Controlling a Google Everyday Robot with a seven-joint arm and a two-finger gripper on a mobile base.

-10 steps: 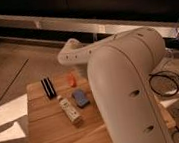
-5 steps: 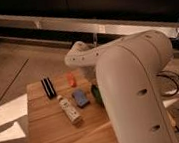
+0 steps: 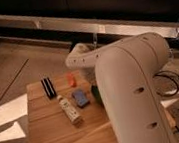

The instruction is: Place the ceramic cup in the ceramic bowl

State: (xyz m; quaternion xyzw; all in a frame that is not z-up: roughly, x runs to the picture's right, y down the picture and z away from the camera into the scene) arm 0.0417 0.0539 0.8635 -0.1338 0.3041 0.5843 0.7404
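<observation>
1. The ceramic bowl shows only as a glossy green sliver at the arm's left edge, on the wooden table; the rest of it is hidden behind the arm.
2. The ceramic cup is not visible.
3. The gripper is hidden behind the arm; its position and grip cannot be told.
4. The robot arm is a smooth, off-white, rounded shell with small dark holes, covering the table's right side.
5. Just left of the bowl lies a blue rectangular block.
6. Beside it lies a pale elongated bottle, on its side.
7. A small orange object sits farther back.
8. A dark ribbed rectangular object lies near the table's left edge.
9. Dark cables trail on the floor to the right.
</observation>
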